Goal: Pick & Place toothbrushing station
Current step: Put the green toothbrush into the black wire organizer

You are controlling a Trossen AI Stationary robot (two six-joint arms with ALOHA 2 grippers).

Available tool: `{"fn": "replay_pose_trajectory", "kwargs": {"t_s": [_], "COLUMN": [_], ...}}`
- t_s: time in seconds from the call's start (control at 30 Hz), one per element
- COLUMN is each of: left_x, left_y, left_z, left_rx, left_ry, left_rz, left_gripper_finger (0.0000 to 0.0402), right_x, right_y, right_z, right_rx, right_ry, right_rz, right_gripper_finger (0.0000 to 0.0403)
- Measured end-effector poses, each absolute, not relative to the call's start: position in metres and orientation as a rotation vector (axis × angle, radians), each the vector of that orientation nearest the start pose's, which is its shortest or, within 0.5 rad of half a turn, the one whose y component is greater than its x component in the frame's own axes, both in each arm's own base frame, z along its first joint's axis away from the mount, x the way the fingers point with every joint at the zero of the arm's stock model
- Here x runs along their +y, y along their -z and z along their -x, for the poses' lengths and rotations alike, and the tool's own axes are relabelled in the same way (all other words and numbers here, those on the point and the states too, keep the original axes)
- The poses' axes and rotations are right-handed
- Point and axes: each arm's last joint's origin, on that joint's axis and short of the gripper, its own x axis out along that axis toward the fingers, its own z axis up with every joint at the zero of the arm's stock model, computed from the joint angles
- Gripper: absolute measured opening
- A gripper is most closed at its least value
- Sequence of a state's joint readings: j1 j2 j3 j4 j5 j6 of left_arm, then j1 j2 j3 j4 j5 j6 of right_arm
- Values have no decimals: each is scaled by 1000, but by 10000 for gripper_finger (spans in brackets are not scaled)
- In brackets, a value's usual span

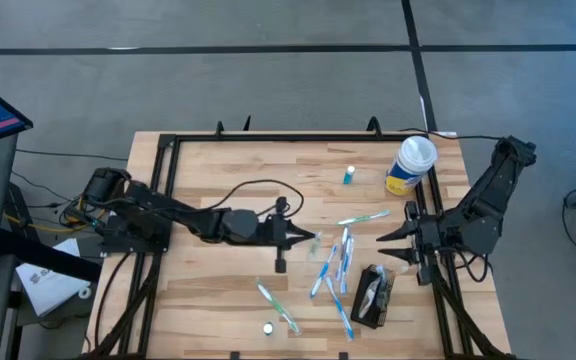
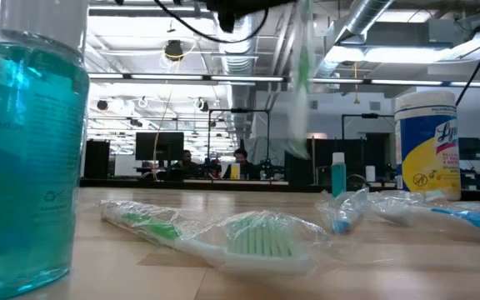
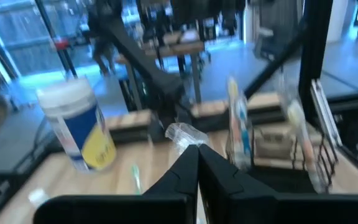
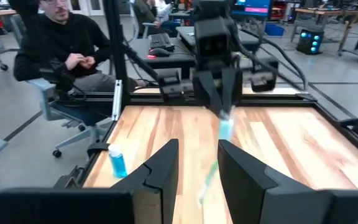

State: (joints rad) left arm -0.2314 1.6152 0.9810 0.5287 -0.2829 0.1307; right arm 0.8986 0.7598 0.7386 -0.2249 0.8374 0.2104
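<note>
The toothbrushing station (image 1: 373, 297), a small black box, lies near the table's front right with a wrapped item in it. My left gripper (image 1: 313, 238) is over the table's middle, raised, and shut on a wrapped toothbrush (image 4: 225, 129). That toothbrush also shows as a blurred green streak (image 2: 302, 92) in the low view. My right gripper (image 1: 393, 245) waits open at the table's right side, level with the left one, with nothing between its fingers (image 4: 166, 165). My left gripper pinches the top end of the toothbrush's clear wrapper (image 3: 182, 132) between its two fingertips. The fingers come nearly level from the table's left. The toothbrush hangs below them (image 4: 211, 174), slanting a little, clear of the table.
Several wrapped toothbrushes (image 1: 333, 265) lie scattered between the grippers and the front edge, one close to the low camera (image 2: 223, 233). A white-lidded canister (image 1: 411, 165) and a small blue bottle (image 1: 349, 176) stand at the back right. A person (image 4: 67, 50) sits beyond the table's left side.
</note>
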Motion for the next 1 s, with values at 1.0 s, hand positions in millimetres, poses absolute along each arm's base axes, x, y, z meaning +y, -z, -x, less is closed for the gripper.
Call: {"fn": "replay_pose_trajectory", "kwargs": {"t_s": [1.0], "left_x": [-85], "left_y": [-308], "left_z": [-391], "left_rx": [-112], "left_ry": [2], "left_rz": [-250], "left_gripper_finger": [0], "right_x": [102], "right_y": [-309], "right_z": [-154], "right_rx": [192], "right_ry": [147], "right_rz": [3], "right_gripper_finger": [103]}}
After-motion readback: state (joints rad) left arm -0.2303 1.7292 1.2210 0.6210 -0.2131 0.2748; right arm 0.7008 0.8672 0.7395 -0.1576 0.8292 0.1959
